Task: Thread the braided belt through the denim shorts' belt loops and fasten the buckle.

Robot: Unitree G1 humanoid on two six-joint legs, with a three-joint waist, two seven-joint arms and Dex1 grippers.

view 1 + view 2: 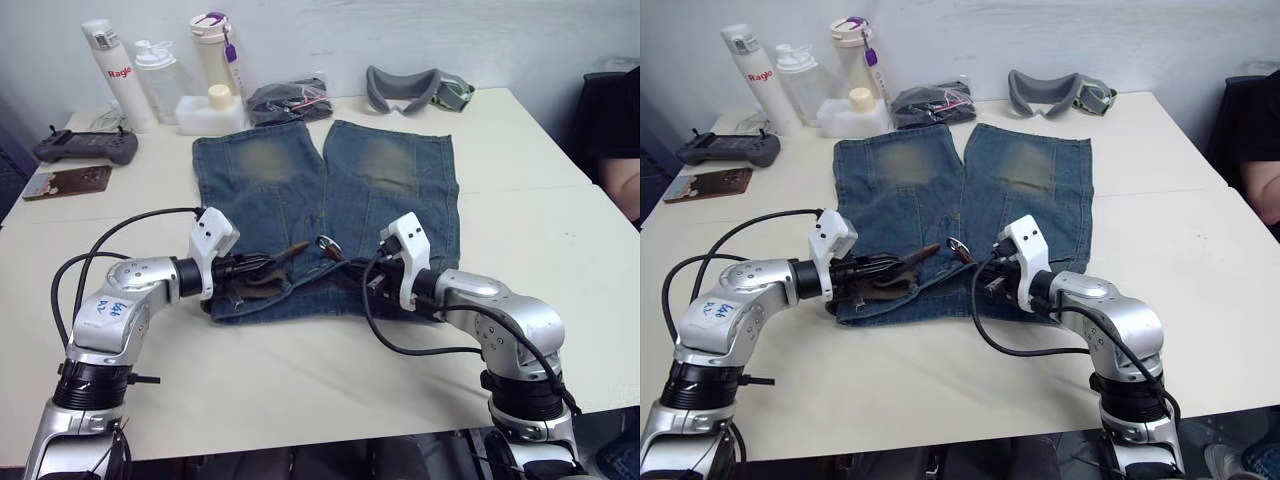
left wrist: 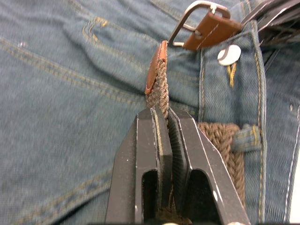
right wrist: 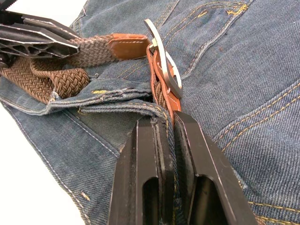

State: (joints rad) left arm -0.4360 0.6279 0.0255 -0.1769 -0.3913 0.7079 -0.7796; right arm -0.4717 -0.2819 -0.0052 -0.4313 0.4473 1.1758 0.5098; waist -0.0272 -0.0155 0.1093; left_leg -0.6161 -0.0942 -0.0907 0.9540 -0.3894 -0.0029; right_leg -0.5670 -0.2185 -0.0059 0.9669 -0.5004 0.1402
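- Left gripper [image 2: 163, 115]: clenched on the braided belt [image 2: 160, 86] just behind its reddish-brown leather tip [image 2: 154, 65], both black fingers pressed flat against the weave, the tip held on edge and raised off the denim.
- Left arm: bent at the elbow, forearm reaching inward across the table's near edge toward the waistband, wrist roughly level.
- Right gripper [image 3: 164, 123]: clenched on the brown leather trim just behind the buckle [image 3: 164, 56], with a fold of the waistband denim caught at the same spot.
- Right arm: mirrors the left, elbow out to the robot's right, forearm angled inward to the waistband's middle.
- Buckle: silvery frame tilted up off the fabric, apart from the leather tip but near it, the tip pointing toward the frame and not through it.
- Belt loops [image 2: 246, 138]: one blue denim loop with the braided strap passing under it beside the shorts' metal button [image 2: 229, 54].
- Denim shorts [image 1: 300, 190]: spread flat on the white table [image 1: 520, 170], waistband toward the robot, legs pointing away, faded tan patches on both legs.
- Further out, along the table's far edge: bottles [image 1: 112, 75], a black bundle [image 1: 288, 100], grey goggles [image 1: 412, 88]; a handheld controller [image 1: 85, 147] and a phone [image 1: 66, 182] to the robot's left.
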